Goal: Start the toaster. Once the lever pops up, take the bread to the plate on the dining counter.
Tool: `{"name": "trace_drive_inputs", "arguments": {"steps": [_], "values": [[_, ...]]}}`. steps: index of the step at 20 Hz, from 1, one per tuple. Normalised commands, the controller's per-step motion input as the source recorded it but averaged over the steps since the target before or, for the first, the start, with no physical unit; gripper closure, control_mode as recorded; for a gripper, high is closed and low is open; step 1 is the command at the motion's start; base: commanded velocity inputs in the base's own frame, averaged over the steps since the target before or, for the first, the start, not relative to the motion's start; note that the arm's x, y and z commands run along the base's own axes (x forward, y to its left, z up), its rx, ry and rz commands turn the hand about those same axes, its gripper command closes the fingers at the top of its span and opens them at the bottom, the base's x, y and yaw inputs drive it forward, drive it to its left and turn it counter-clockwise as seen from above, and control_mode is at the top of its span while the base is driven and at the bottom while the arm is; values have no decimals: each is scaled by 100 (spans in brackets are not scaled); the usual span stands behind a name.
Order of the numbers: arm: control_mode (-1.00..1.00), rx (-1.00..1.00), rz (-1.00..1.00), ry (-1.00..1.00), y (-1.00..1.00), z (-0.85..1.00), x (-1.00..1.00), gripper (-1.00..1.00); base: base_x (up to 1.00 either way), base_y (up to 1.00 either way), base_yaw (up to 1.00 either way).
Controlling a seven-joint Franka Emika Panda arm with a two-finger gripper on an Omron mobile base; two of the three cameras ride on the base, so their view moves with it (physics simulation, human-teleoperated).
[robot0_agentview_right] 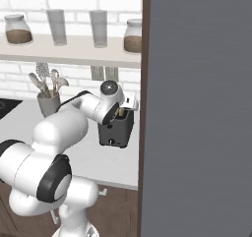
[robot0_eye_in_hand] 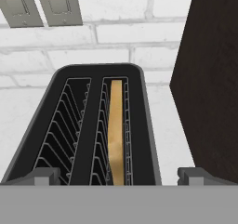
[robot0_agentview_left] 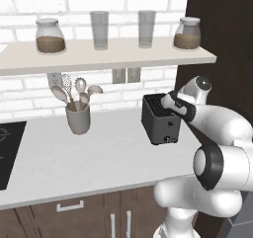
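Toaster (robot0_agentview_left: 159, 119) seen on grey bench (robot0_agentview_left: 74, 158), right end, just beside dark cabinet wall (robot0_eye_in_hand: 211, 79). Bread (robot0_eye_in_hand: 116, 130) sat upright in right-hand slot, viewed from hand cam. Gripper (robot0_eye_in_hand: 119, 175) hung right above toaster top, jaws spread wide, nothing pinched. Looks like start-the-toaster step, lever not yet pressed as far as can be told. Next move probably: lever on toaster's end face to be found and pushed down, pop-up awaited.

Dark boxy toaster (robot0_eye_in_hand: 100, 125) upright on grey worktop, golden bread (robot0_eye_in_hand: 116, 130) on edge in right slot, seemingly sunk
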Motion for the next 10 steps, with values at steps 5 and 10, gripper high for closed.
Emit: {"name": "trace_drive_inputs", "arguments": {"steps": [5, 10], "values": [[-100, 0, 0, 0, 0, 0, 0, -100, 0, 0, 0], [-100, 0, 0, 0, 0, 0, 0, -100, 0, 0, 0]]}}
